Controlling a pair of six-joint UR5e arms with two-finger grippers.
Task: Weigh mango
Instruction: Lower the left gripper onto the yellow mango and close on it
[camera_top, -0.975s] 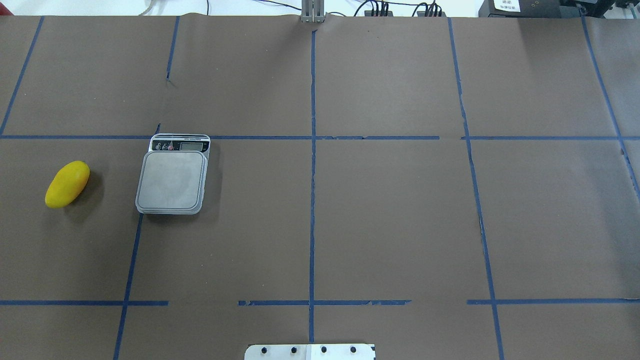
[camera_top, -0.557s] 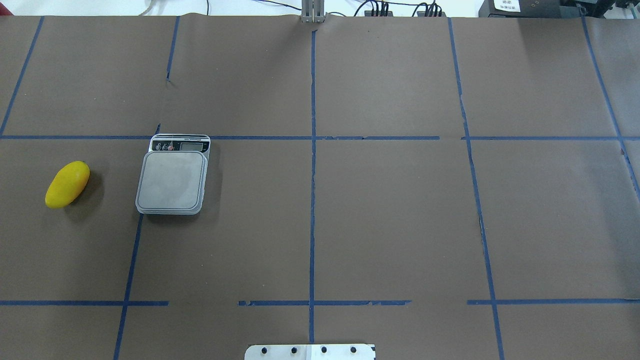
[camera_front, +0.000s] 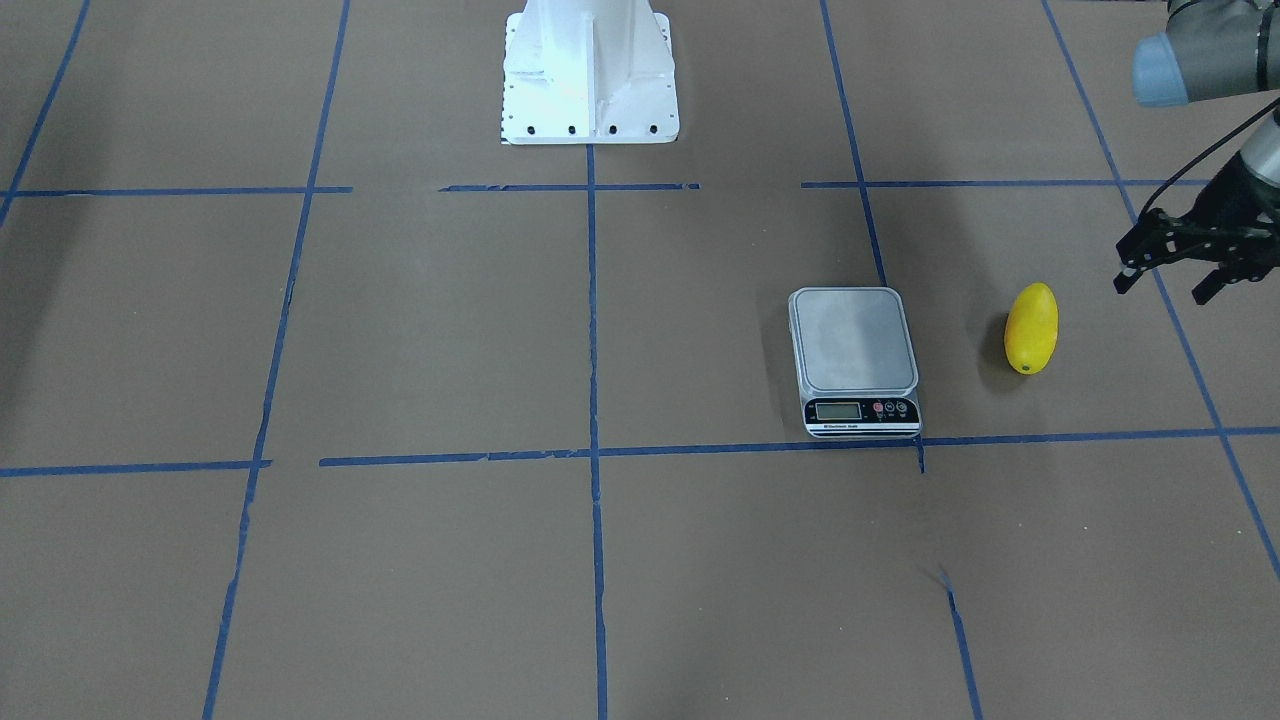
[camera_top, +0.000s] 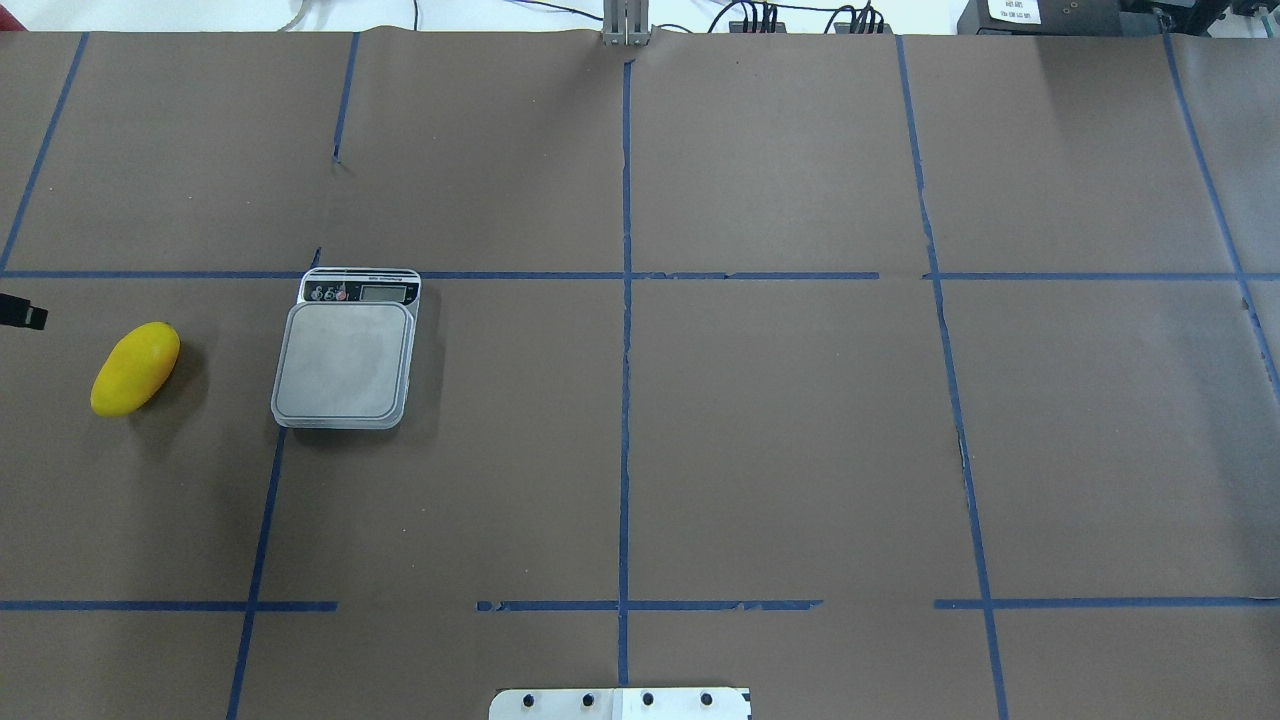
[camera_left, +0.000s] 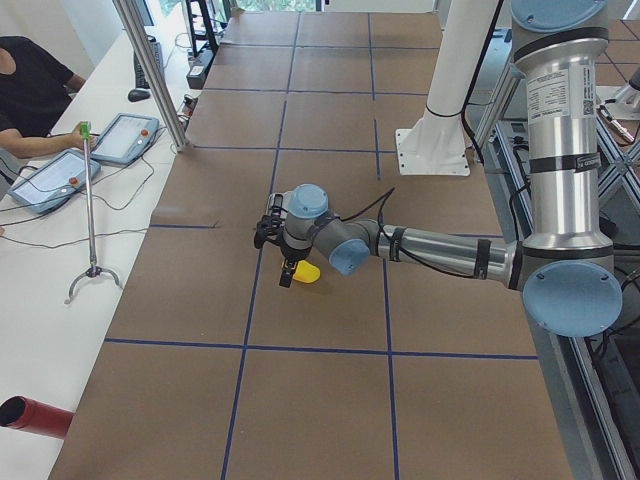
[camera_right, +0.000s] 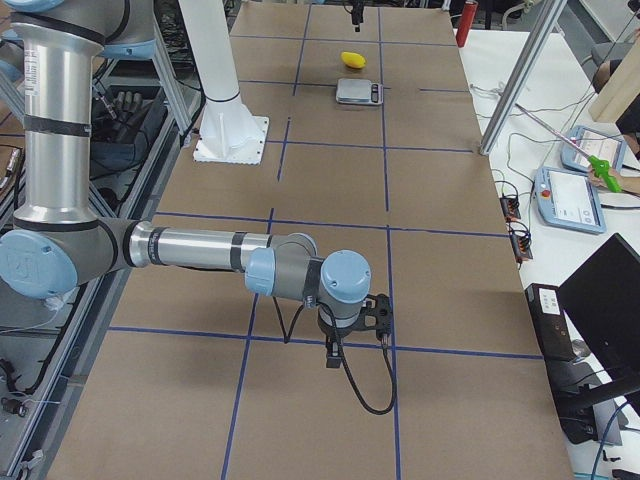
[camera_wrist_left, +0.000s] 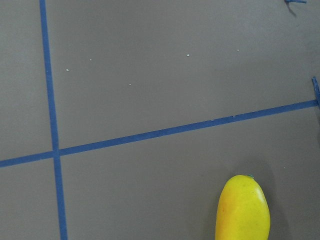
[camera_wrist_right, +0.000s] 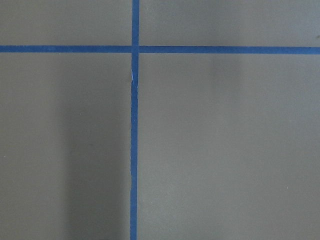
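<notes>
Nearest the robot, the white base plate (camera_top: 620, 703) sits at the table's (camera_top: 800, 450) edge, with bare brown paper and blue tape lines beyond it. The right gripper (camera_right: 358, 325) hangs well above a tape crossing at its own end of the table, well apart from everything. It is probably parked there to stay out of the way, and it is open. Further out on the robot's left, the mango (camera_top: 135, 368) lies on its side on the table, beside the scale (camera_top: 345, 360) but not touching it, so nothing has been weighed yet. The scale's platform is bare and its display (camera_front: 838, 410) faces away from the robot. The left gripper (camera_front: 1162, 290) hovers above the table just outboard of the mango with its fingers spread and nothing between them, which looks like readiness to close on the fruit. Its wrist camera catches only the mango's end in the lower right corner, so I judge it is not yet centred over the fruit. Compared with a moment earlier, the overhead view now shows a black fingertip (camera_top: 22, 314) that has come in at the left edge, where there was only paper before. The mango and scale have not moved.
</notes>
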